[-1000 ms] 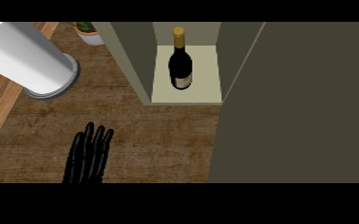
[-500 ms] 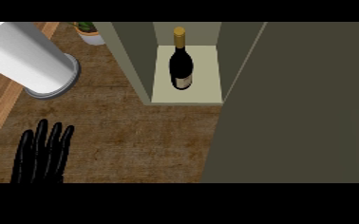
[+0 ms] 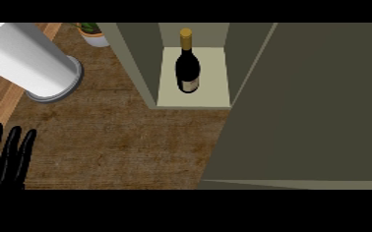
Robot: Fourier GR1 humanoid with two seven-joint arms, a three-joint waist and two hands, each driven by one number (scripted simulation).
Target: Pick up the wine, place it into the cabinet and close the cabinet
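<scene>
The wine bottle (image 3: 187, 67) stands inside the cabinet (image 3: 141, 64), on its pale shelf floor, gold-capped neck up. It sits a little left of the shelf's middle, with bare shelf on both sides and more of it on the right; it touches neither side wall. Its label is a pale patch near the base, too small to read.

The cabinet door (image 3: 298, 108) stands open, a broad olive panel filling the right part of the view from the shelf's right edge down to the lower right. It hides whatever counter lies beneath it, and the view's right edge cuts it off.

On the wooden counter (image 3: 131, 137), a large white cylinder on a grey round base (image 3: 40, 69) stands near the left edge, its top running out of the view's upper left corner. Behind it, by the cabinet's left wall, a small potted plant (image 3: 91, 33) shows only in part. A wide bare stretch of counter lies between the cylinder, the cabinet's front lip and the lower edge.

At the lower left corner only the black fingers of the left hand (image 3: 16, 155) show, straight and close together, pointing up, touching nothing. The right hand does not show.
</scene>
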